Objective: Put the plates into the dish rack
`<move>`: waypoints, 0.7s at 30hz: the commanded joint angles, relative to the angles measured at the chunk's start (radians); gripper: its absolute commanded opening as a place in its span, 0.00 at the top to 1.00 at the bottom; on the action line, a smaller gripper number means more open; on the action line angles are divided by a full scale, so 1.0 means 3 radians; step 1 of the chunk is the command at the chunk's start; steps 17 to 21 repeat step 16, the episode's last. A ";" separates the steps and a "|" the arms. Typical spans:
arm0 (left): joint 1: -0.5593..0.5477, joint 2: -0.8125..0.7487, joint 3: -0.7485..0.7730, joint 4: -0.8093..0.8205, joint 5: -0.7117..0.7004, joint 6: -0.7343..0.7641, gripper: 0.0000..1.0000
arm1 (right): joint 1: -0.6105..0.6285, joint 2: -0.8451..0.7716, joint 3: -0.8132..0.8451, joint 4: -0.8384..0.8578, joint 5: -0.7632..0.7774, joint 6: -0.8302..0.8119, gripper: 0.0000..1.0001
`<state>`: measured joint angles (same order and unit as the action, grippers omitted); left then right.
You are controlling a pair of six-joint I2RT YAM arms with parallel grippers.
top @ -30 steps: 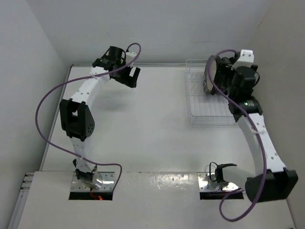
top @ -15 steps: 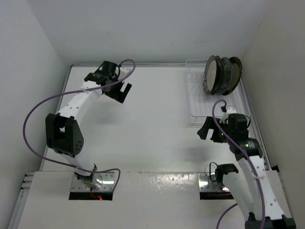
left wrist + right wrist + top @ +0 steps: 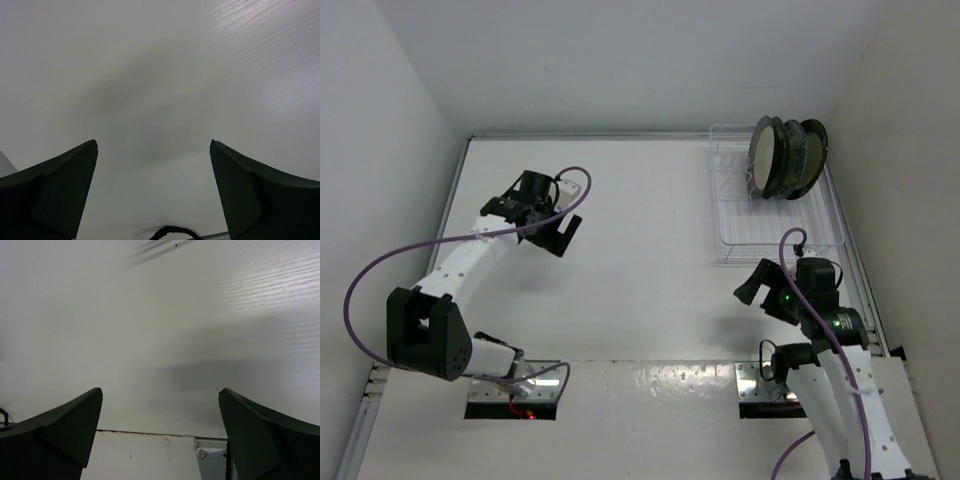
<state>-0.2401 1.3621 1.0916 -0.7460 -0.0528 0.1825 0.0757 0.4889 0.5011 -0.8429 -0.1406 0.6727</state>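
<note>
White table [image 3: 640, 230], plain walls [image 3: 650, 60], apparently soft light

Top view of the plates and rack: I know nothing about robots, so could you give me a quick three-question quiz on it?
1. True or false: the plates lie flat in the dish rack.
2. The left gripper holds: A a plate, B nothing, C a cup.
3. Fill in: the dish rack stands on the ___ arm's side of the table.
Key: 1 false, they stand on edge; 2 B; 3 right.

No readable text, label, brand, number or sign shows in any view.
</note>
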 commanded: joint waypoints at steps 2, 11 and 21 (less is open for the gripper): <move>0.0033 -0.0194 -0.0110 0.0155 -0.0008 -0.0026 0.01 | 0.0003 -0.0095 -0.0008 0.0033 -0.0048 0.0156 0.00; 0.0064 -0.0306 -0.0182 0.0191 0.0089 -0.0026 0.01 | 0.0008 -0.0183 -0.0024 -0.0018 0.0085 0.0222 0.00; 0.0064 -0.0306 -0.0182 0.0191 0.0120 -0.0026 0.01 | 0.0008 -0.0218 -0.0014 -0.0049 0.0126 0.0268 0.00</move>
